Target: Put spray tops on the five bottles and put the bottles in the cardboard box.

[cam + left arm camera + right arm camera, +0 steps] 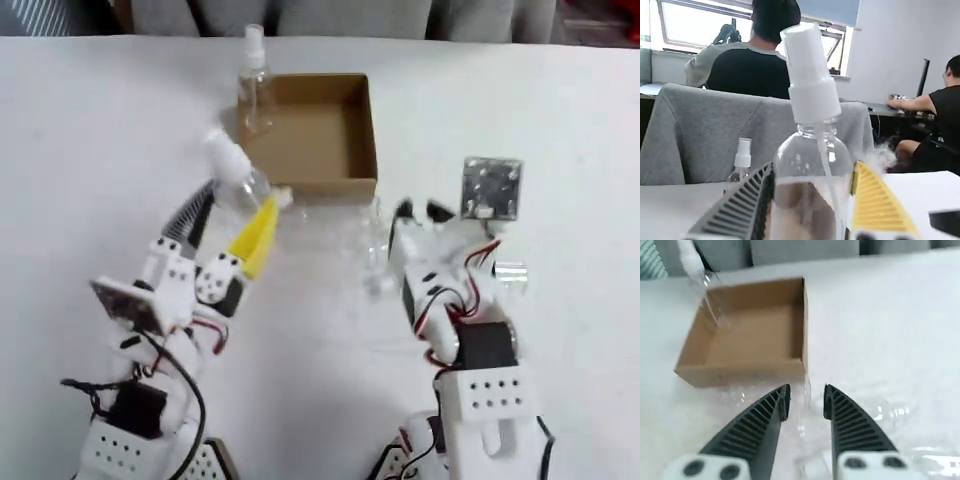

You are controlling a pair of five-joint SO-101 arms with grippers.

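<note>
Capped bottle [805,155]: wears its spray top [807,75]; held tilted at the corner of the cardboard box [365,130] nearest your left arm.
Left gripper [812,172]: grey and yellow fingers pinch that bottle's body.
Second capped bottle [254,85]: upright at the box's far left corner.
Right gripper [806,401]: fingers spread; an uncapped bottle [376,250] lies close by, before the box.

The bottle [810,185] is clear, glossy plastic with a smooth white plastic spray top [809,75]. The cardboard box [315,140] looks matt and brown; the table [100,130] is smooth and white.
</note>
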